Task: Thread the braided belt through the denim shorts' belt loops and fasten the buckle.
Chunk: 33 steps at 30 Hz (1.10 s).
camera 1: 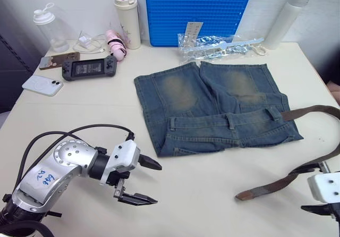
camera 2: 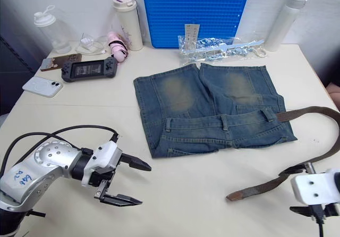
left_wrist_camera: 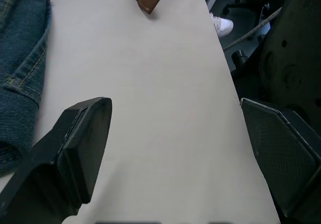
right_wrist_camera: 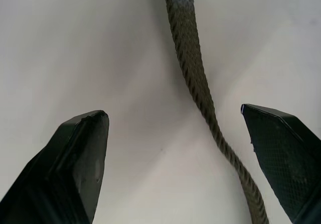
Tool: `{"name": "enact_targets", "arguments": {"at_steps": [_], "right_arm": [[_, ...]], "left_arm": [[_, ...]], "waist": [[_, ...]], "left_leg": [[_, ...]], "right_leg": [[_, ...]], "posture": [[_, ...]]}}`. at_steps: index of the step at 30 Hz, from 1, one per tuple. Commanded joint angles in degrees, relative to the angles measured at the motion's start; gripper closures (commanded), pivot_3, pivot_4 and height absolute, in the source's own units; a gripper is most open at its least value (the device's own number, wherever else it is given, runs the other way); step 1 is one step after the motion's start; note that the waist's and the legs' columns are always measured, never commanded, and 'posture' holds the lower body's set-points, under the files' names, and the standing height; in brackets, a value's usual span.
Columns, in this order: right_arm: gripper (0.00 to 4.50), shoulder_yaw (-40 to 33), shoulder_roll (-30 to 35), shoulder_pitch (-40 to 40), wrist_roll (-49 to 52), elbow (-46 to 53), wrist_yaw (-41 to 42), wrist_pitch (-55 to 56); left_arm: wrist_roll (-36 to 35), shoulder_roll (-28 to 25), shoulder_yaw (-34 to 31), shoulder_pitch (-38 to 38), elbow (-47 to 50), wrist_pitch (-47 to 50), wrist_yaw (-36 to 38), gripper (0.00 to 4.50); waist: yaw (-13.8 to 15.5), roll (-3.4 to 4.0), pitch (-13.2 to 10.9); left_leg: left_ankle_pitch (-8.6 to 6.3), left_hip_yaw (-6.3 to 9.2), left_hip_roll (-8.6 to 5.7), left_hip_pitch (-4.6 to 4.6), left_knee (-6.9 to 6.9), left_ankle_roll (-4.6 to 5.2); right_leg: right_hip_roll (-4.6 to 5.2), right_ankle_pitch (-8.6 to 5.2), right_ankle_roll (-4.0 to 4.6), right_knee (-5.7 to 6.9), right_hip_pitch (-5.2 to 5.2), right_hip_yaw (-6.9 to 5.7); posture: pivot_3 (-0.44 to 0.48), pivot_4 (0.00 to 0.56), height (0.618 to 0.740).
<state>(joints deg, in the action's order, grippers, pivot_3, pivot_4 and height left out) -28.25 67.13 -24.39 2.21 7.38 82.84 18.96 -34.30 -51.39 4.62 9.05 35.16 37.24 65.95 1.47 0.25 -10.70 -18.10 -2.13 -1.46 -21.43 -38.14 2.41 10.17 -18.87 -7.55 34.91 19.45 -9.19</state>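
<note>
Your braided belt (camera 1: 297, 174) lies to the right of the denim shorts (camera 1: 212, 107): one end passes under a belt loop (camera 1: 274, 113) at the shorts' right waistband corner, the strap curves out past the shorts' right side and runs back toward you, ending in a reddish-brown leather tip (camera 1: 243, 196) on the bare surface (camera 1: 202, 194) below the shorts. You can see its dark woven rope-like texture in the right wrist view, where it twists on edge between the fingers without touching either.

Your right tool (right_wrist_camera: 175, 158) hovers over that strap, below and right of the shorts, released, fingers spread wide with the belt running through the gap. Your left tool (camera 1: 142, 181) sits below the shorts' left corner, arm bent low over the surface, pointing right toward the belt tip, released and holding nothing; its flat black fingers (left_wrist_camera: 85, 138) stand wide apart.

The shorts lie flat, faded blue denim with yellowish worn patches, the waistband toward you.

The surface is smooth and cream-coloured. Beyond the shorts stands a blue ribbed plastic lid (camera 1: 199, 13) with a clear plastic bag (camera 1: 220, 44) before it; to the shorts' far left lie a handheld game console (camera 1: 89, 67) and a white phone (camera 1: 41, 85).
</note>
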Motion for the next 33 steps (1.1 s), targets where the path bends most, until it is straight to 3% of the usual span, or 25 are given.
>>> {"name": "enact_targets", "arguments": {"at_steps": [1, 3, 9, 14, 20, 25, 28, 33], "right_arm": [[0.54, 3.66, 0.43, 3.84, -2.17, -2.81, -3.88, 3.21], [1.31, 5.45, 0.69, 5.47, -2.79, -4.14, -5.18, 4.18], [4.44, 8.46, 1.18, 9.65, 0.78, -5.57, -5.77, 3.82], [4.49, 9.06, 1.33, 13.4, 10.61, -1.52, -2.96, -5.83], [4.49, 7.81, 4.86, 18.36, 35.34, 11.34, -2.95, -42.3], [4.49, 10.98, 4.2, 29.4, 57.15, 17.06, -11.39, -65.58], [4.49, 15.26, 0.96, 36.34, 62.15, 17.27, -15.6, -70.75], [4.49, 20.08, -3.02, 41.86, 60.86, 17.64, -19.11, -73.62]], "left_arm": [[-1.96, -0.26, -1.46, -0.77, 2.87, 0.8, -1.41, 0.0], [-2.11, -0.32, -1.58, -1.04, 3.17, 1.0, -1.93, 0.0], [-2.36, -0.31, -2.54, -1.69, 2.79, 0.59, -3.35, 0.0], [-3.89, 2.2, -4.08, 0.45, -0.57, 0.47, -4.89, 0.0], [-10.32, 7.67, -8.07, 6.35, -7.58, 4.44, -8.33, 0.0], [-12.25, 13.52, -6.6, 10.61, -10.6, 7.38, -12.66, 0.0], [-15.18, 19.53, -5.58, 14.19, -13.02, 9.91, -16.43, 0.0], [-20.8, 26.17, -6.09, 19.54, -17.28, 16.75, -21.78, 0.0]], "waist": [[0.02, 0.0, 0.0], [0.01, 0.01, -0.01], [0.02, 0.02, -0.02], [0.02, 0.04, -0.03], [0.04, 0.08, -0.04], [0.07, 0.05, -0.05], [0.2, 0.01, -0.07], [0.69, -0.05, -0.09]], "left_leg": [[0.0, -0.01, 0.0, 0.0, 0.0, 0.0], [0.0, -0.01, 0.0, 0.01, -0.03, 0.0], [0.0, -0.01, 0.0, -0.01, -0.02, 0.0], [0.0, 0.0, 0.01, 0.0, -0.04, 0.0], [-0.01, 0.04, 0.06, -0.04, -0.07, 0.01], [-0.04, 0.08, 0.13, -0.08, -0.09, -0.01], [-0.05, 0.08, 0.12, -0.11, -0.08, -0.02], [-0.08, 0.08, 0.04, -0.28, -0.2, 0.03]], "right_leg": [[0.0, 0.0, 0.0, -0.01, -0.01, 0.01], [-0.01, 0.0, 0.0, 0.0, -0.01, 0.01], [-0.02, 0.0, 0.0, -0.02, 0.0, 0.01], [-0.03, 0.0, 0.0, -0.02, -0.02, 0.0], [-0.05, 0.0, 0.01, -0.02, -0.02, -0.02], [-0.05, 0.01, 0.03, -0.08, -0.01, -0.05], [-0.05, 0.01, 0.02, -0.13, -0.01, -0.07], [-0.07, 0.04, -0.03, -0.14, 0.07, -0.1]], "posture": [[0.0, 0.15, 0.689], [0.0, 0.15, 0.689], [0.0, 0.15, 0.689], [0.0, 0.15, 0.689], [0.0, 0.15, 0.689], [0.0, 0.15, 0.689], [0.0, 0.15, 0.689], [0.0, 0.15, 0.689]]}}
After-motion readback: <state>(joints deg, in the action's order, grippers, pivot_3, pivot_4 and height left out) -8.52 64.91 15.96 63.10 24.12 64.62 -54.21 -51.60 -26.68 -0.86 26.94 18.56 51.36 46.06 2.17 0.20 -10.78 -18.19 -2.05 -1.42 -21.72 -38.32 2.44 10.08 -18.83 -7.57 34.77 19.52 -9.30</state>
